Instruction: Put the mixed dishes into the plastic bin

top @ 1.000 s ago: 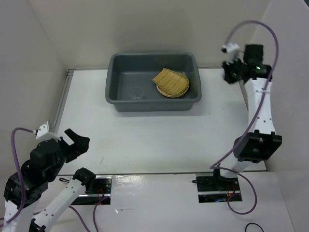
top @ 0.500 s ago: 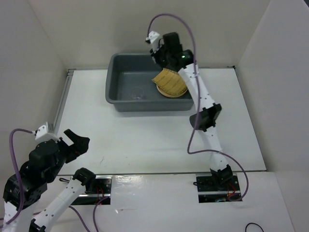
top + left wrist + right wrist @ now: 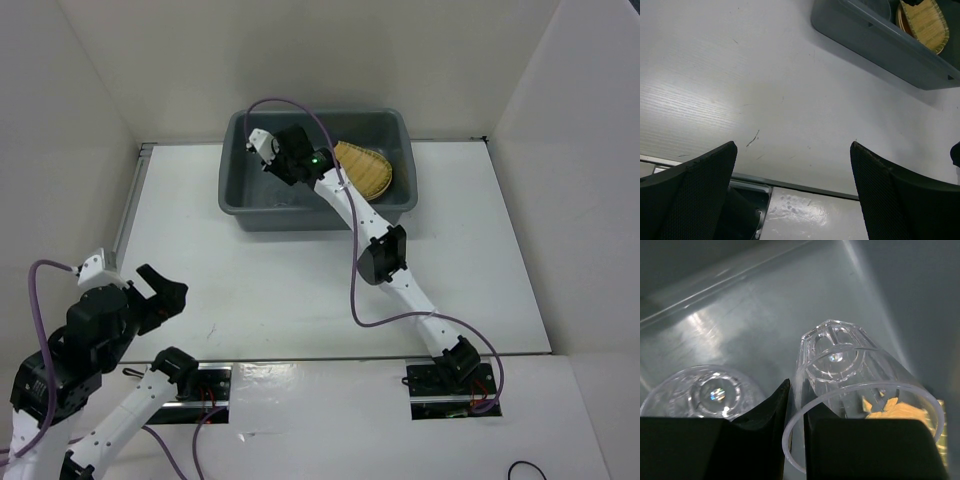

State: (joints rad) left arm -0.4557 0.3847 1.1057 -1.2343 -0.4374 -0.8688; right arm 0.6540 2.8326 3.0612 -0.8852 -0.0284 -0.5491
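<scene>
Inside the plastic bin (image 3: 300, 218) the right gripper (image 3: 796, 400) pinches a clear glass (image 3: 840, 360) by its wall, jaws nearly together; the left gripper (image 3: 792, 147) is spread wide, empty.

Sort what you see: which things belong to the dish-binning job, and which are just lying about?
Job: plastic bin, woven tray, plate, glass in right gripper, second glass on bin floor.
Just there: purple cable, black cable loop, tabletop scratch.
</scene>
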